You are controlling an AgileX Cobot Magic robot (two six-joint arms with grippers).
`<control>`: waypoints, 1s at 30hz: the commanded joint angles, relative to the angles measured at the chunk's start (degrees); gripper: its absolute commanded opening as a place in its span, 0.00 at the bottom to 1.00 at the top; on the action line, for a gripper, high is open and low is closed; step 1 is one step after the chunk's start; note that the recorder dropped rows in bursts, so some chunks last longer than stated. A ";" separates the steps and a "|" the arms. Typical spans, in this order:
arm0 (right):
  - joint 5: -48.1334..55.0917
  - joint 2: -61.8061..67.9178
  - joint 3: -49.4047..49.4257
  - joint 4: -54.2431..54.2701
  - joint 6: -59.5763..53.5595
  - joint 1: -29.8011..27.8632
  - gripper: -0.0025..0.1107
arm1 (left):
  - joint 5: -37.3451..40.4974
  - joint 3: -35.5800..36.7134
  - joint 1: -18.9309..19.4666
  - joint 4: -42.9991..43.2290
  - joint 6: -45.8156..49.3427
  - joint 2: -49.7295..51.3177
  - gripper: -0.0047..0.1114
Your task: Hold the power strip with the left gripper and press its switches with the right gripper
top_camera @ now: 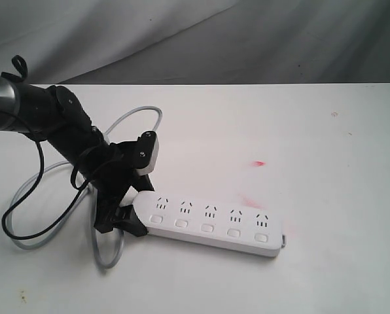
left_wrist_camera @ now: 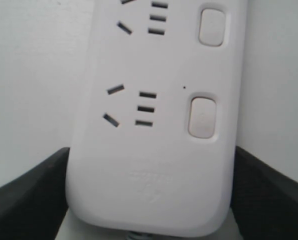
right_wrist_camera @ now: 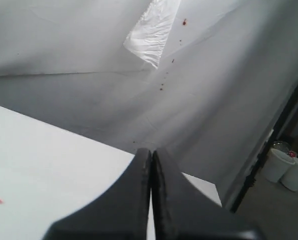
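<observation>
The white power strip [top_camera: 208,222] lies flat on the white table, running from lower left to right, with five sockets in a row. Its five switches [top_camera: 207,227] line the near side. My left gripper [top_camera: 131,216] is shut on the strip's left end, where the cord leaves it. In the left wrist view the black fingers [left_wrist_camera: 34,197] press both sides of the power strip [left_wrist_camera: 154,150], and two switches [left_wrist_camera: 202,116] show. The grey cord [top_camera: 110,256] loops behind the left arm. My right gripper [right_wrist_camera: 151,153] is shut on nothing, raised well short of the table's far edge, and out of the exterior view.
Red stains [top_camera: 258,163] mark the table beyond the strip. A black cable [top_camera: 25,196] loops at the left next to the grey cord. A grey cloth backdrop [top_camera: 247,39] hangs behind the table. White buckets [right_wrist_camera: 284,170] stand on the floor off the table.
</observation>
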 commanded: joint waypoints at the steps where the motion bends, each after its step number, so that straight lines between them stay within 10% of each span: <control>1: -0.45 -0.30 0.39 -36.97 38.42 -0.38 0.02 | 0.82 -0.09 -0.28 -0.07 -0.35 0.28 0.47; 5: 0.37 -0.30 1.81 -57.77 64.00 -0.38 0.02 | 0.82 -0.09 -0.28 -0.07 -0.35 0.28 0.47; 20: 13.28 -17.11 12.89 -88.93 99.65 -0.57 0.02 | 0.82 -0.09 -0.28 -0.07 -0.35 0.28 0.47; 30: 15.00 -17.67 14.85 -91.15 102.41 -0.57 0.02 | 0.82 -0.09 -0.28 -0.07 -0.35 0.28 0.47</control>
